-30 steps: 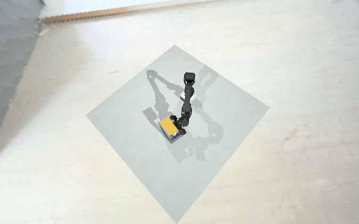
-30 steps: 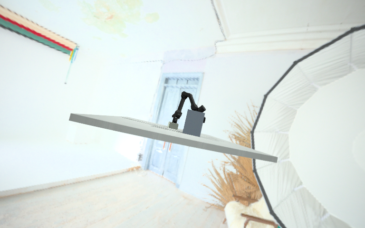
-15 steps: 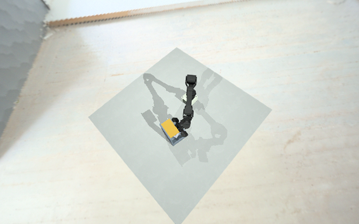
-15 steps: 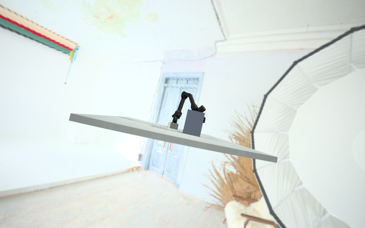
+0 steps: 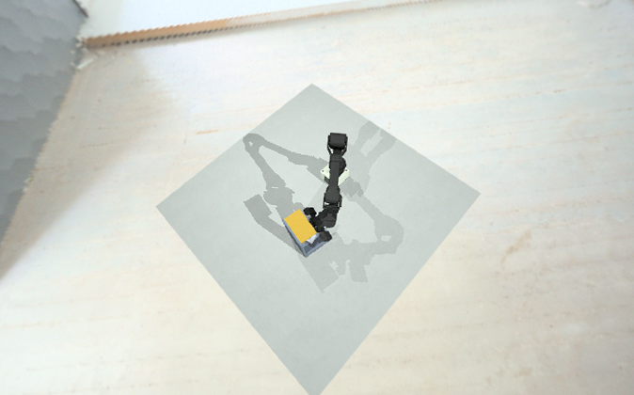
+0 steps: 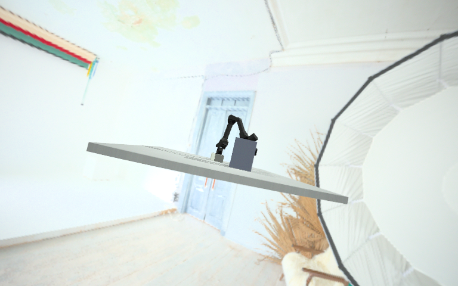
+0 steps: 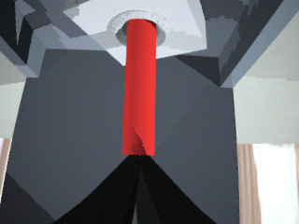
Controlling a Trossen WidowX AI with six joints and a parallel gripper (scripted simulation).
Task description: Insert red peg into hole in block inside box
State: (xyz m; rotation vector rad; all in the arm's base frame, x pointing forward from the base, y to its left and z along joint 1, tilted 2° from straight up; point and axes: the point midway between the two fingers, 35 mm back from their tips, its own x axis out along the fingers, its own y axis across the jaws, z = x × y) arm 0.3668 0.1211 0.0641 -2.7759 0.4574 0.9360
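The red peg (image 7: 139, 89) stands in the wrist view, which shows the scene upside down. Its lower end is at the hole of the white block (image 7: 91, 21), and a long part of it stands out of the block. How deep it sits is hidden. My gripper (image 7: 138, 163) is shut, with its fingertips together at the peg's upper end; nothing shows between them. The blue-grey box (image 6: 242, 153) (image 7: 70, 117) stands around block and peg. The yellow roof (image 5: 300, 226) hides the peg and fingertips in the top view; the box wall hides them in the exterior view.
The box's side walls (image 7: 276, 33) flank the block at both sides. The arm (image 5: 334, 173) (image 6: 242, 129) reaches from its pale base (image 5: 325, 175) to the box. The grey table (image 5: 326, 346) (image 6: 135, 158) bears the box and base.
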